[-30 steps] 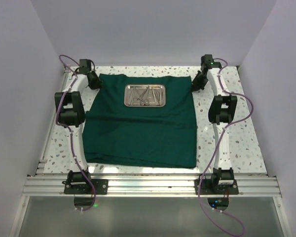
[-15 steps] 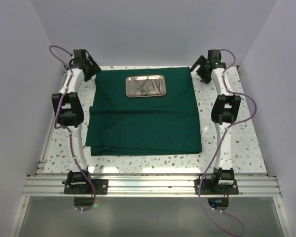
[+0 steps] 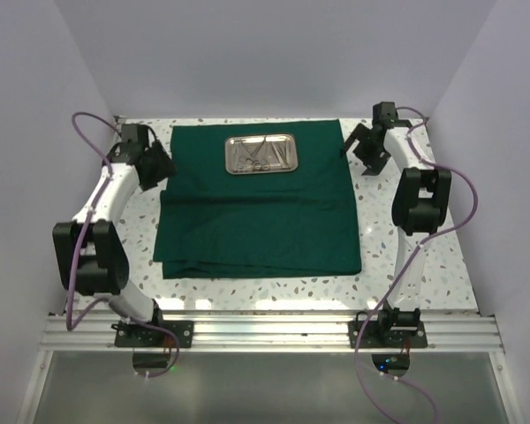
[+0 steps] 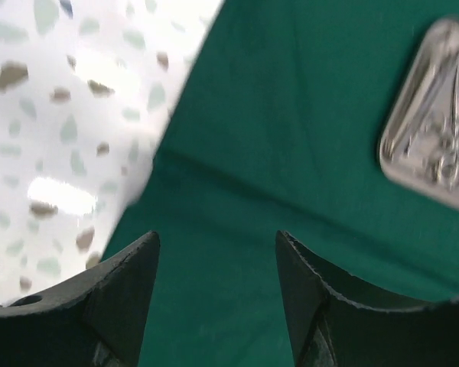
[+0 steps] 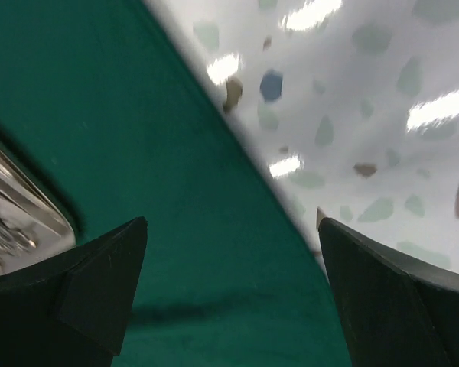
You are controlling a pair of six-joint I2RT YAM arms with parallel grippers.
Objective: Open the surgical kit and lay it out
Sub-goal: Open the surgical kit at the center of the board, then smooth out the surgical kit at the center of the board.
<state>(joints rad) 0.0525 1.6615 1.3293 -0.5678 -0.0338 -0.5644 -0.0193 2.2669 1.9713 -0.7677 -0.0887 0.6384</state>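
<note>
The surgical kit's dark green cloth (image 3: 261,208) lies spread flat on the table, with a fold line across its middle. A small steel tray (image 3: 261,154) holding several slim silver instruments sits on the cloth's far part; the tray (image 4: 436,145) also shows at the right of the left wrist view and the tray (image 5: 15,222) at the left edge of the right wrist view. My left gripper (image 3: 162,165) hangs open over the cloth's far left edge (image 4: 157,164), holding nothing. My right gripper (image 3: 349,148) is wide open above the cloth's far right edge (image 5: 245,153), empty.
The speckled white tabletop (image 3: 415,256) shows beside and in front of the cloth. Pale walls close in the back and both sides. An aluminium rail (image 3: 265,334) with the arm bases runs along the near edge.
Both grippers let go of the cloth's far corners and opened. The cloth's far edge now lies flat further back. The left gripper has risen higher than the right.
</note>
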